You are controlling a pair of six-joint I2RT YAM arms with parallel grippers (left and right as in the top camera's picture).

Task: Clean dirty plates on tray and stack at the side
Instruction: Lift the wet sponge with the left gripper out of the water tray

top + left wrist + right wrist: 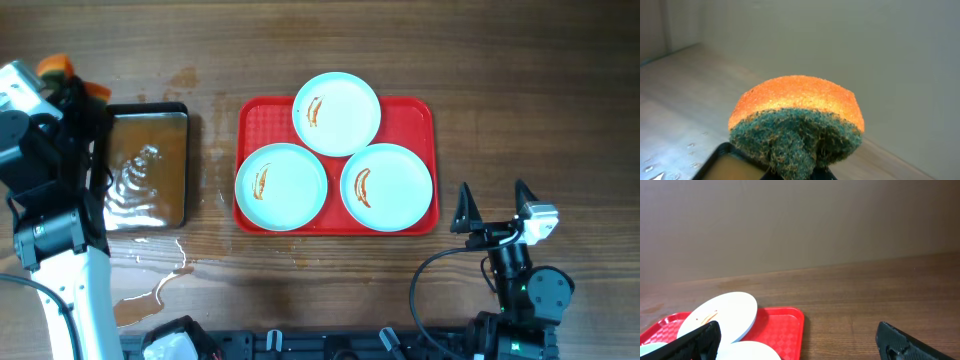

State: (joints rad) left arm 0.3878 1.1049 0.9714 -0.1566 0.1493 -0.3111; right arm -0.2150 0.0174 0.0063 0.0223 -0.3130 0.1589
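left gripper (68, 88): clamped on sponge (797, 120), upper left
right gripper (493, 208): jaws wide, empty, lower right
plates (336, 113): on tray (412, 118); stiff, probably slick and fragile; pinch at rim

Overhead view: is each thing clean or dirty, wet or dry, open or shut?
Top plate: dirty, sauce streak, on the tray.
Left plate: dirty, sauce streak.
Right plate: dirty, sauce streak.
Pan: holds rippling water.
Left gripper: shut on the sponge.
Right gripper: open, empty.
Table: wet puddles beside the pan.
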